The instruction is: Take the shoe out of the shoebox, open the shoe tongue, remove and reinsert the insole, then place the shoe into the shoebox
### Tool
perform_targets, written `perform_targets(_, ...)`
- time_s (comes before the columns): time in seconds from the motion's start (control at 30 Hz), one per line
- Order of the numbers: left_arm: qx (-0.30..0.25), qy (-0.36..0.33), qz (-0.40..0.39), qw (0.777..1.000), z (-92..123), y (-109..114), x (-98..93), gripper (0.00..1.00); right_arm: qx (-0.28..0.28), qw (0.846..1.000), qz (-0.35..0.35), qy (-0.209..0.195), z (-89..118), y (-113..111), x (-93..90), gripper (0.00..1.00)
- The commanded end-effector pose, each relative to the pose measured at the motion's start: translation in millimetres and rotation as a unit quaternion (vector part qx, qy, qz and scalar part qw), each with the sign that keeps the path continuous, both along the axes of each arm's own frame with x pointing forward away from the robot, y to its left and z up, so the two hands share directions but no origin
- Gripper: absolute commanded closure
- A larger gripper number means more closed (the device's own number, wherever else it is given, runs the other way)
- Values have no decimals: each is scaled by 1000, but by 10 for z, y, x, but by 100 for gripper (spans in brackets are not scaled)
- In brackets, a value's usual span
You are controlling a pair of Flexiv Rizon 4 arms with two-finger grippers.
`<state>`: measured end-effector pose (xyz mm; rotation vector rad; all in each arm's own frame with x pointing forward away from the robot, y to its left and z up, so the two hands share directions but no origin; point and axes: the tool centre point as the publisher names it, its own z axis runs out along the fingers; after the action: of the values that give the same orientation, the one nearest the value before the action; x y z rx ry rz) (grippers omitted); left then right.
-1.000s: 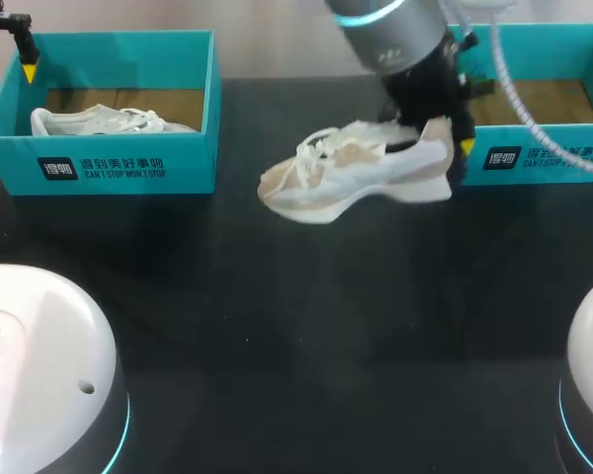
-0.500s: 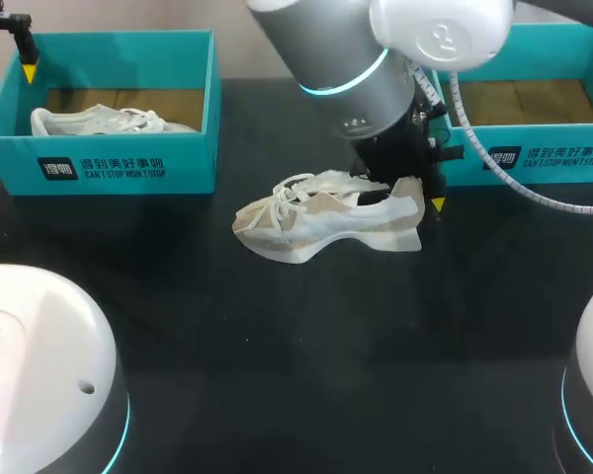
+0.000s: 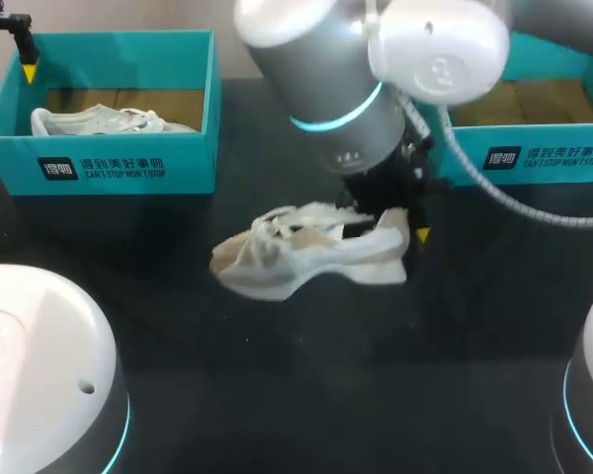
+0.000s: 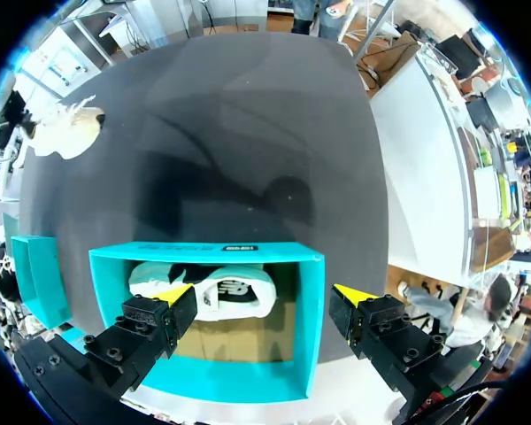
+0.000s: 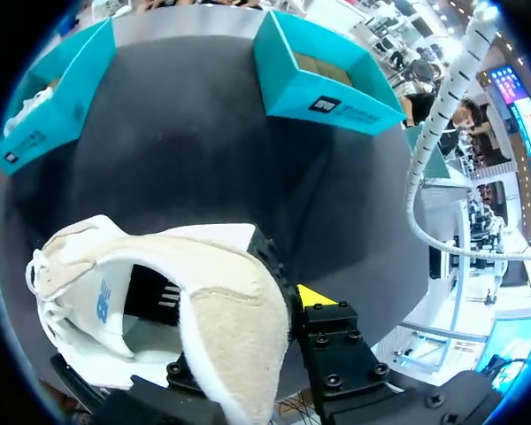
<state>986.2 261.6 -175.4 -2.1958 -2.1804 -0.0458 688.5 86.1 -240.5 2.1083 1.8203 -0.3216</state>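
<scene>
- The right end effector [image 5: 239, 303] is clamped on the shoe [image 3: 306, 255]. One finger sits inside the collar and one outside the heel [image 3: 388, 251].
- The shoe is near the middle of the surface [image 3: 277, 385], held well above it. The sole does not touch.
- Its long axis runs from 3 to 9 o'clock in the head view. The heel is at 3 and the toe [image 3: 232, 269] at 9, dipped slightly toward 8.
- The right box [image 3: 534, 158], which looks empty, lies at about 2 o'clock from the shoe.
- The left box [image 3: 119, 163] lies at 10 o'clock and holds a second shoe [image 3: 99, 120].
- The left end effector [image 4: 264, 297] hangs over the left box with its fingers apart, gripping nothing. It is well apart from the held shoe.
- Judgement: the take-out step looks nearly done. The right arm is on the heel, so the lace end at 9 o'clock faces the left arm's side. That arm would have to come in toward 4 o'clock to work it.
</scene>
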Motion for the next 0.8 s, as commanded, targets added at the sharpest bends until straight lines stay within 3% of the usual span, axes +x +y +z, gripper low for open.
perform_targets(0.03,1,-2,0,1000,3,-2,-17,0,28,999,-10,-16,-313,113,-258,100)
perform_targets(0.2,1,-2,0,1000,3,-2,-17,0,44,999,-11,-16,-489,178,-406,100)
perform_targets(0.33,1,-2,0,1000,3,-2,-17,0,103,995,3,-6,-641,211,-570,100)
perform_targets(0.8,1,-2,0,1000,3,-2,-17,0,97,995,6,-2,-702,239,-570,100)
